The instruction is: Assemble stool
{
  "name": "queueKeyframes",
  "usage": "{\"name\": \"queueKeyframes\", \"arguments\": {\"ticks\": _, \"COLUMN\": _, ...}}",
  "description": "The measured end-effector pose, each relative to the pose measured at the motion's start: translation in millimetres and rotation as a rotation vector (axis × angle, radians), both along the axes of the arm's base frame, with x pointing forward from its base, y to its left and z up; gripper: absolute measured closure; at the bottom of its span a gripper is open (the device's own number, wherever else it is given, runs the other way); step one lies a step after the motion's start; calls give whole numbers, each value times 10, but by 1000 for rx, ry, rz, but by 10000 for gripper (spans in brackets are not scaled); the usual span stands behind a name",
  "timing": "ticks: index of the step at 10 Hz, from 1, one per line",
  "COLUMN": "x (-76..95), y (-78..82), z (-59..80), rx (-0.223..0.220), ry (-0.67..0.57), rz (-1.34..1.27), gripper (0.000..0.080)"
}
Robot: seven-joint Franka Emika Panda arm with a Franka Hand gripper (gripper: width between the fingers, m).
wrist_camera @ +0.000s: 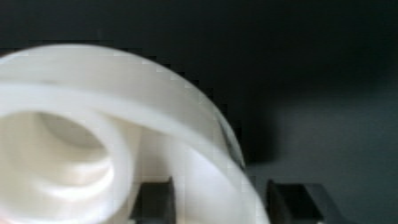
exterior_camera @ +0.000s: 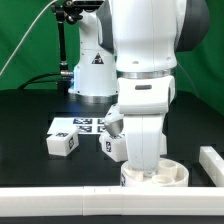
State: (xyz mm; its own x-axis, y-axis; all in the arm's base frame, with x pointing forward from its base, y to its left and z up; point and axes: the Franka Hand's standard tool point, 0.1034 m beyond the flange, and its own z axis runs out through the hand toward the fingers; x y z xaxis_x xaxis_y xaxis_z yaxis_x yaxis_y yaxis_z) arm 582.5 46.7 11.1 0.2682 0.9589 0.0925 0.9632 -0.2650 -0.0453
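The stool's round white seat (exterior_camera: 176,173) lies on the black table at the front, right under my arm. In the wrist view its ring (wrist_camera: 107,120) fills the lower left of the picture. My gripper (wrist_camera: 217,206) straddles the ring's wall, one black finger (wrist_camera: 157,202) inside the ring and the other outside. The jaws stand narrow, closing in on the wall. In the exterior view the white hand hides the fingers. Two blocky tagged legs (exterior_camera: 62,141) (exterior_camera: 113,146) lie on the table toward the exterior view's left of the seat.
The marker board (exterior_camera: 82,125) lies flat behind the legs. A long white bar (exterior_camera: 60,205) runs along the front edge and another (exterior_camera: 212,162) stands at the exterior view's right. The arm's base (exterior_camera: 92,72) rises at the back.
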Motion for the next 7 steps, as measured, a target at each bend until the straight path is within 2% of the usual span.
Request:
{"name": "queueKeyframes", "arguments": {"ticks": 4, "x": 6, "y": 28, "z": -8, "rx": 2, "ry": 1, "rz": -2, "gripper": 584}}
{"name": "queueKeyframes", "arguments": {"ticks": 7, "x": 45, "y": 309, "z": 1, "rx": 7, "ry": 34, "rz": 0, "gripper": 595}}
